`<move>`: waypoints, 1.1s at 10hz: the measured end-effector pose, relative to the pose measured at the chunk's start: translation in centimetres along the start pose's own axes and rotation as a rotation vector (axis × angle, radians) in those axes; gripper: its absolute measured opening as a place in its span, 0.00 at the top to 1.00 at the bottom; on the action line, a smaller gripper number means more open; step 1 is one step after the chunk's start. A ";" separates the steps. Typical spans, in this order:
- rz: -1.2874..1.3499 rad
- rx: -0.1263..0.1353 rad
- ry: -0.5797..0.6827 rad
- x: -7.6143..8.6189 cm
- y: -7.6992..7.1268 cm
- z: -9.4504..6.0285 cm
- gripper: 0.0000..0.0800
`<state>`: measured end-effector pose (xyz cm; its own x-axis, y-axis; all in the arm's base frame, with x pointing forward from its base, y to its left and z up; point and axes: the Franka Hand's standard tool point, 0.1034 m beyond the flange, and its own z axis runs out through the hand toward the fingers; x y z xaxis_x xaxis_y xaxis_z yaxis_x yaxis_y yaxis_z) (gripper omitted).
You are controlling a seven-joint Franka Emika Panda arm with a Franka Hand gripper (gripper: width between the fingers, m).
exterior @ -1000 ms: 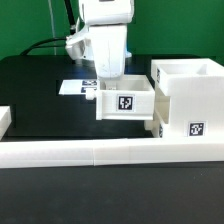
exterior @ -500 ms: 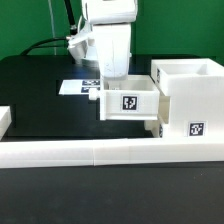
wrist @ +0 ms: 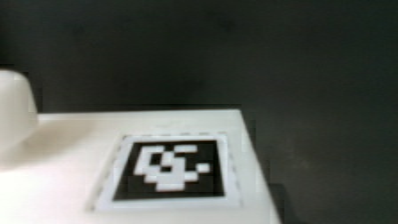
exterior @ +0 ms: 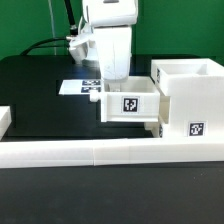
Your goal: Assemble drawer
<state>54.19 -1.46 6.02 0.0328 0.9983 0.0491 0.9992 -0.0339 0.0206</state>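
In the exterior view my gripper [exterior: 112, 86] reaches down onto the back of a small white tray [exterior: 130, 104] with a square tag on its side, and looks shut on its wall. The tray's right end touches the large white case [exterior: 190, 95], which also bears a tag. A second white part [exterior: 157, 127] sticks out low on the case's left side, under the held tray. The wrist view shows a white tray surface with a tag [wrist: 169, 165] close up and a rounded white shape [wrist: 15, 105]. My fingers do not show there.
A long low white rail [exterior: 90, 152] runs across the front, with a raised end at the exterior view's left. The marker board [exterior: 78, 87] lies flat on the black table behind the tray. The case stands at the exterior view's right.
The tray and my gripper have shifted a little toward the exterior view's right, closing on the case. Nothing else has moved.
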 end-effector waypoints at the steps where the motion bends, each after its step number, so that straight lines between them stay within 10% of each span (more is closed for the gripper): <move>1: -0.001 0.001 0.001 0.1 0.0 0.0 0.95; 11: -0.009 0.007 0.003 0.6 0.0 0.2 0.95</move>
<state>54.25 -0.82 5.87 0.0240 0.9984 0.0517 0.9996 -0.0247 0.0141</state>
